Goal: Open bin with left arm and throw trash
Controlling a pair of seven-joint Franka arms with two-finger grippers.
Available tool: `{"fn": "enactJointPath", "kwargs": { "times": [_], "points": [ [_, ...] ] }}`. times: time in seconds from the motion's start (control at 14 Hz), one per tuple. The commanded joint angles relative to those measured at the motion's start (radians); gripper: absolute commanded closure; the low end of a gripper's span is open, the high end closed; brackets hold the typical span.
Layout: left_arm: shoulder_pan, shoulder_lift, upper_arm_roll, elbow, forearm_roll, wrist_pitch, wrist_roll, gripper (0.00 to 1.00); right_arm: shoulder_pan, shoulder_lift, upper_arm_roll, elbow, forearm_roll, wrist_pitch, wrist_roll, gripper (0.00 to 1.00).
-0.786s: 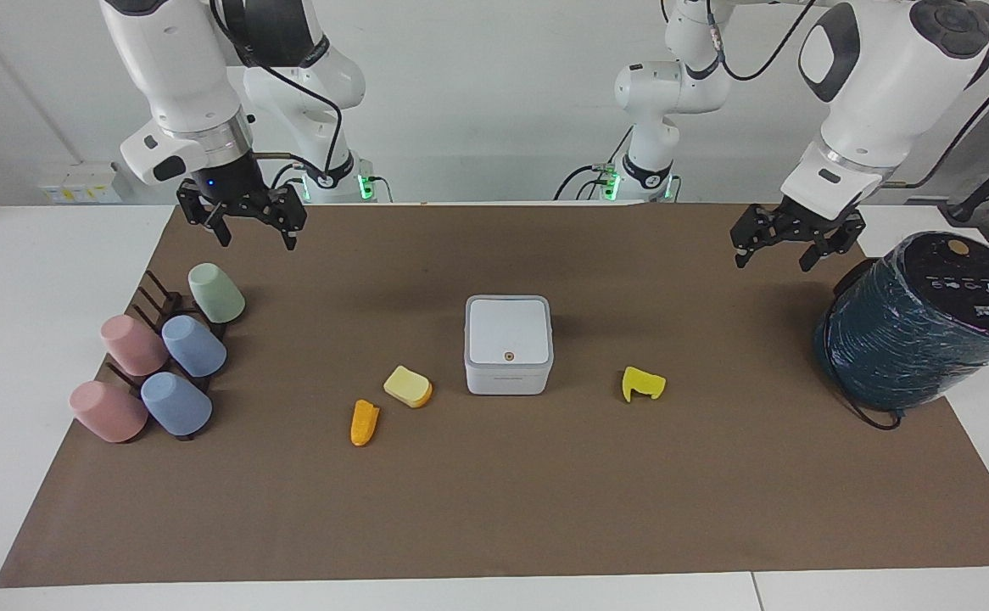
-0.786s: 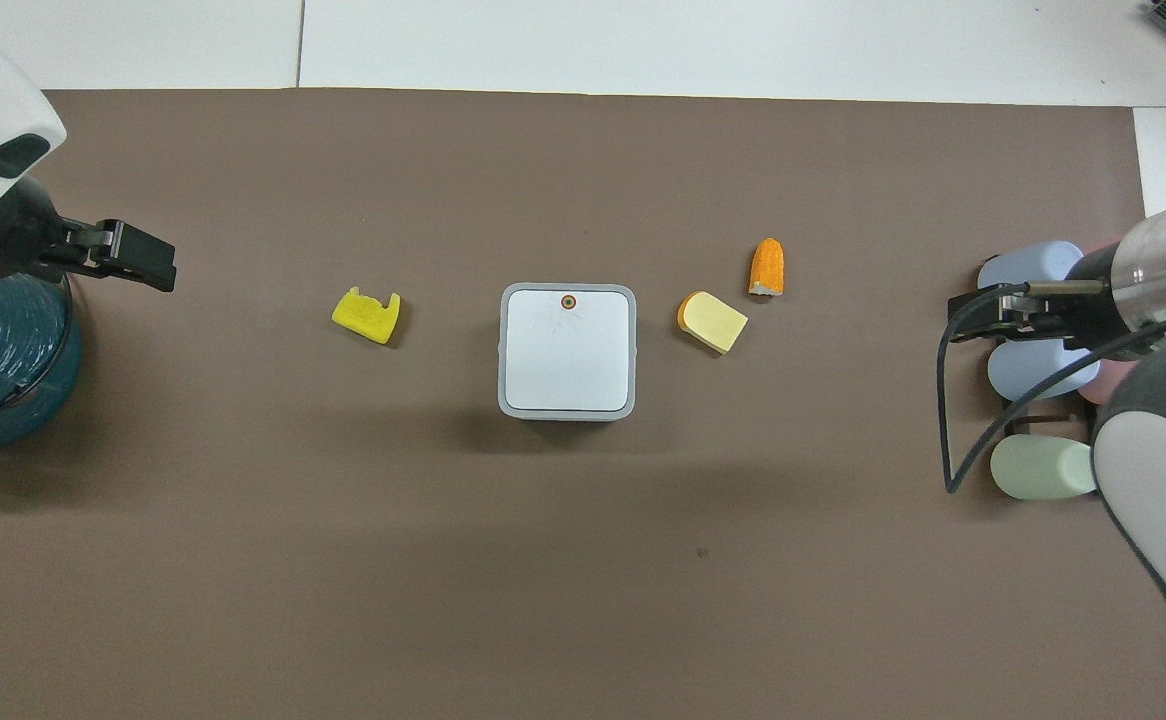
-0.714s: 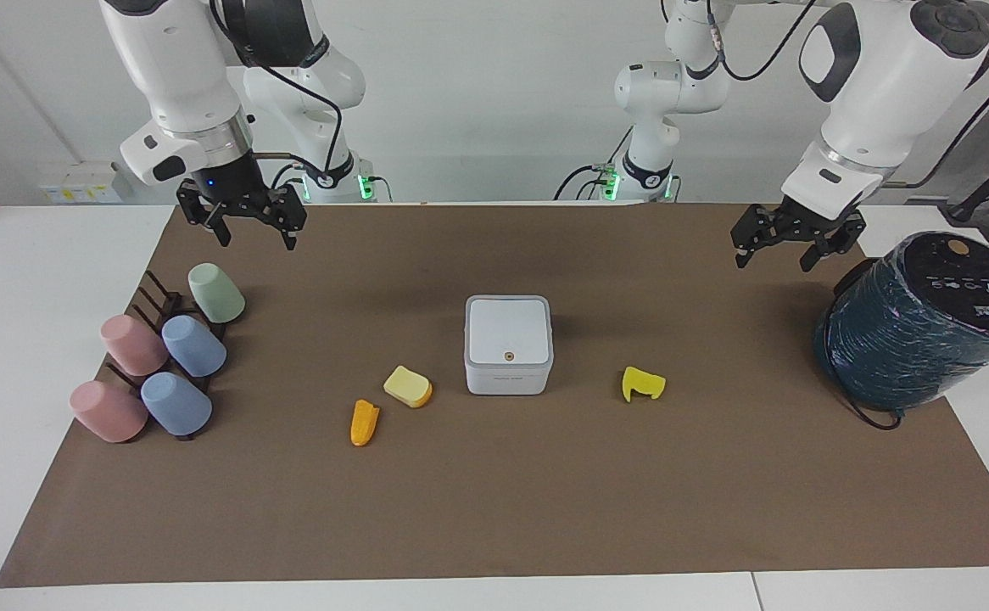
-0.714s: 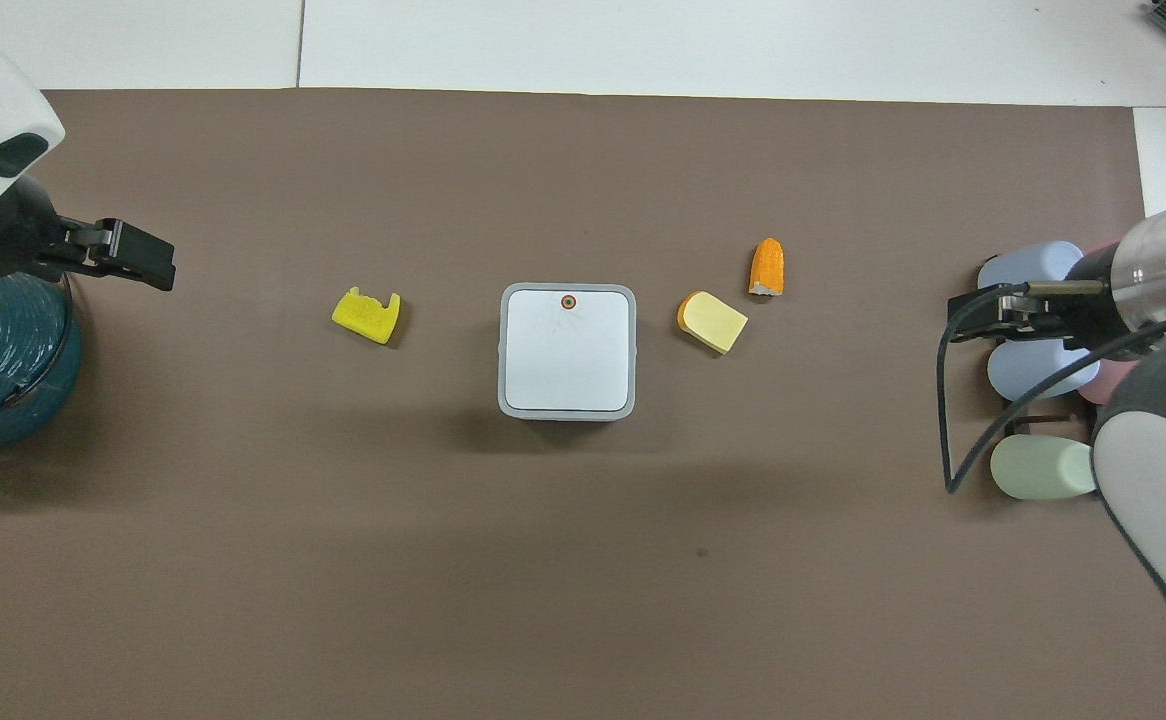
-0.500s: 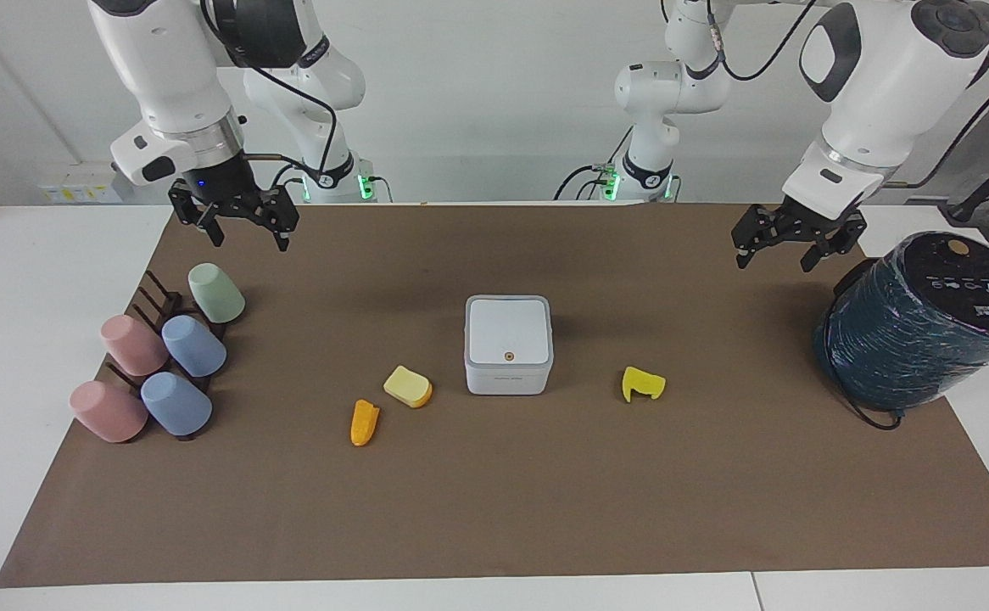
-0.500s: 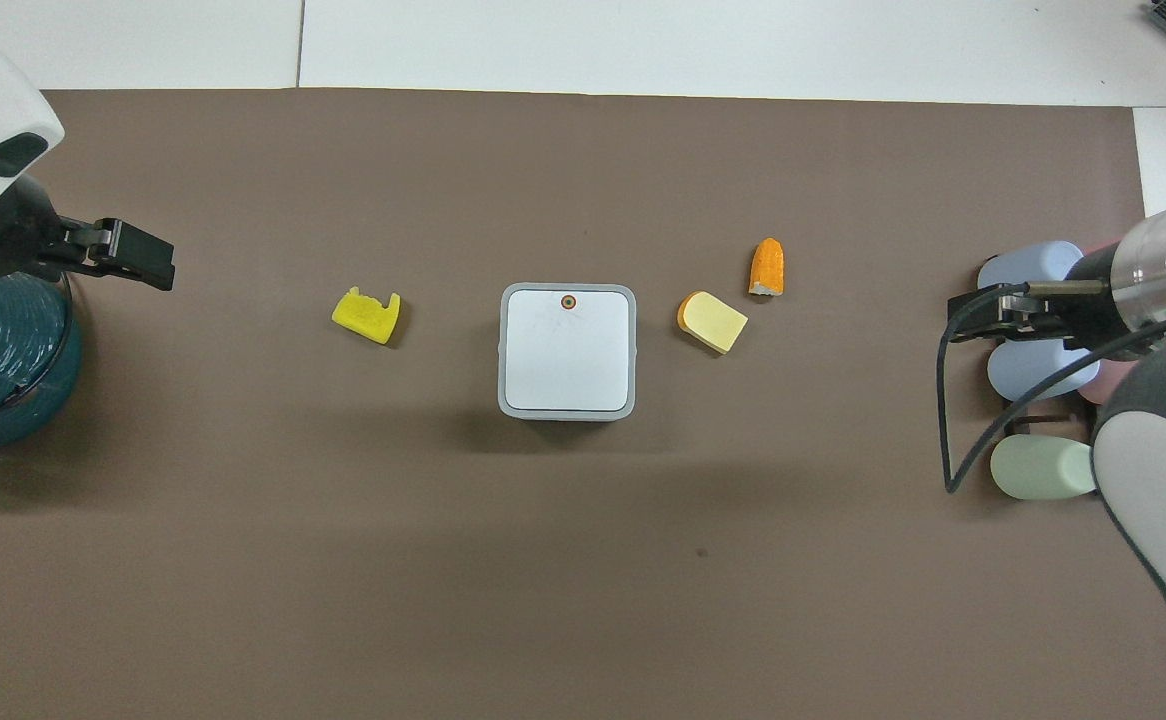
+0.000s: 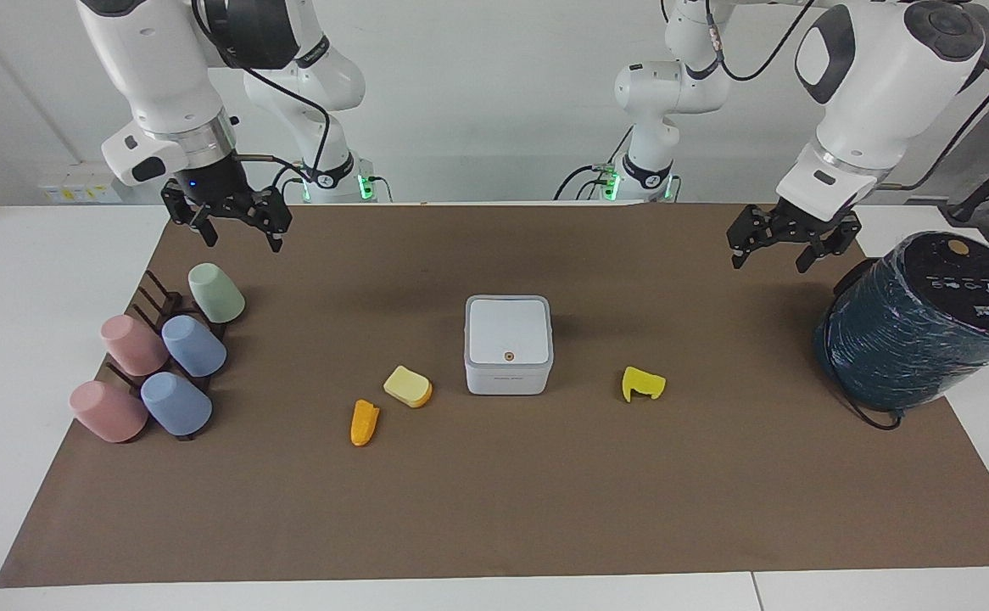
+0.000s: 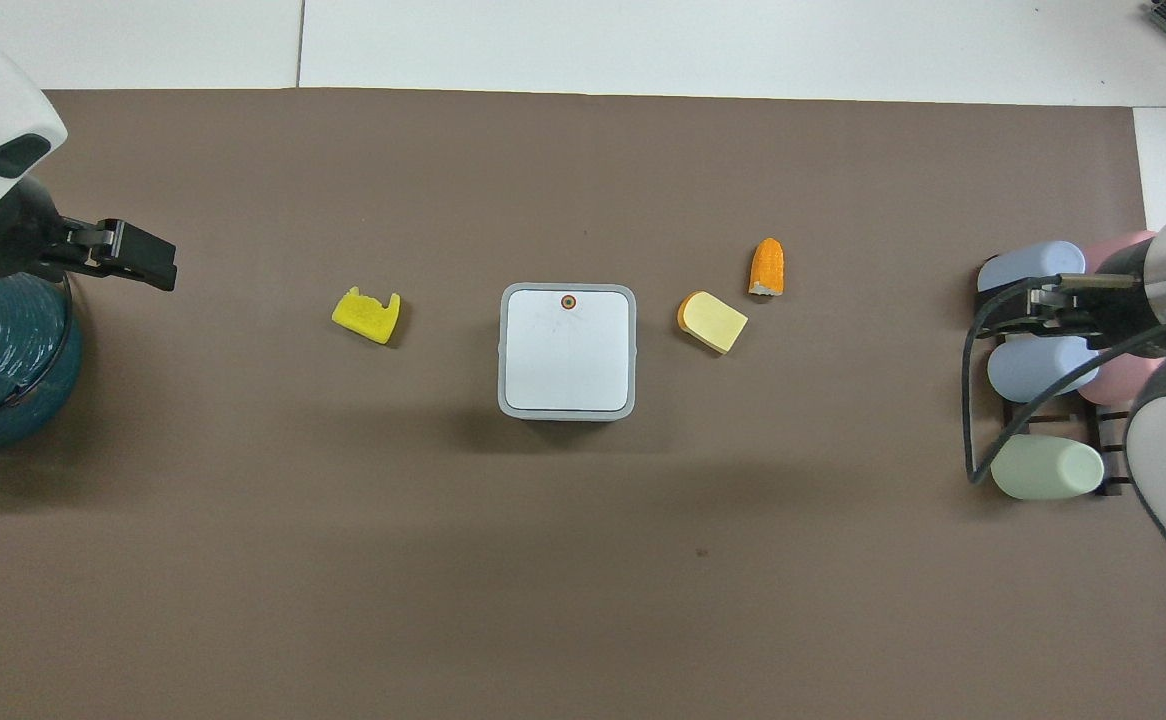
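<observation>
The white square bin (image 7: 508,344) stands mid-mat with its lid shut; it also shows in the overhead view (image 8: 567,350). A pale yellow bread slice (image 7: 408,386) and an orange corn stub (image 7: 364,423) lie beside it toward the right arm's end. A bright yellow notched chunk (image 7: 643,383) lies toward the left arm's end. My left gripper (image 7: 768,257) hangs open and empty over the mat beside the teal cylinder. My right gripper (image 7: 240,240) hangs open and empty over the mat by the cup rack.
A big dark teal wrapped cylinder (image 7: 919,322) stands at the left arm's end of the mat. Several pastel cups (image 7: 193,346) lie on a dark rack at the right arm's end. The brown mat (image 7: 494,509) covers most of the white table.
My right gripper has drawn back slightly toward its own end of the table. My left gripper has barely shifted. Bin and trash have not moved.
</observation>
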Motion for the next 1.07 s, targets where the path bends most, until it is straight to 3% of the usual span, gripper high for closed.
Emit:
{"fn": "enactJointPath", "kwargs": {
  "times": [0.0, 0.14, 0.21, 0.36, 0.43, 0.5, 0.71, 1.0],
  "points": [
    [-0.024, -0.036, -0.005, -0.058, 0.014, 0.083, -0.014, 0.00, -0.007, -0.023, 0.004, -0.027, 0.013, 0.012, -0.026, 0.00],
    [-0.066, -0.057, -0.004, -0.105, 0.014, 0.129, -0.040, 0.05, -0.007, -0.023, 0.004, -0.028, 0.013, 0.009, -0.029, 0.00],
    [-0.074, -0.065, -0.004, -0.135, 0.014, 0.160, -0.089, 0.16, -0.008, -0.025, 0.004, -0.028, 0.013, 0.006, -0.031, 0.00],
    [-0.110, -0.088, -0.005, -0.188, 0.011, 0.212, -0.173, 0.50, -0.007, -0.025, 0.004, -0.027, 0.013, 0.001, -0.032, 0.00],
    [-0.121, -0.099, -0.007, -0.213, 0.008, 0.242, -0.189, 0.61, -0.007, -0.025, 0.004, -0.027, 0.013, 0.001, -0.032, 0.00],
    [-0.142, -0.104, -0.007, -0.239, 0.007, 0.273, -0.204, 0.67, -0.005, -0.025, 0.004, -0.027, 0.013, 0.000, -0.032, 0.00],
    [-0.227, -0.093, -0.008, -0.311, 0.007, 0.443, -0.349, 0.73, -0.002, -0.025, 0.007, -0.027, 0.013, -0.002, -0.032, 0.00],
    [-0.330, -0.024, -0.008, -0.347, 0.005, 0.676, -0.528, 0.77, 0.000, -0.025, 0.013, -0.042, 0.018, 0.050, -0.023, 0.00]
  ]
}}
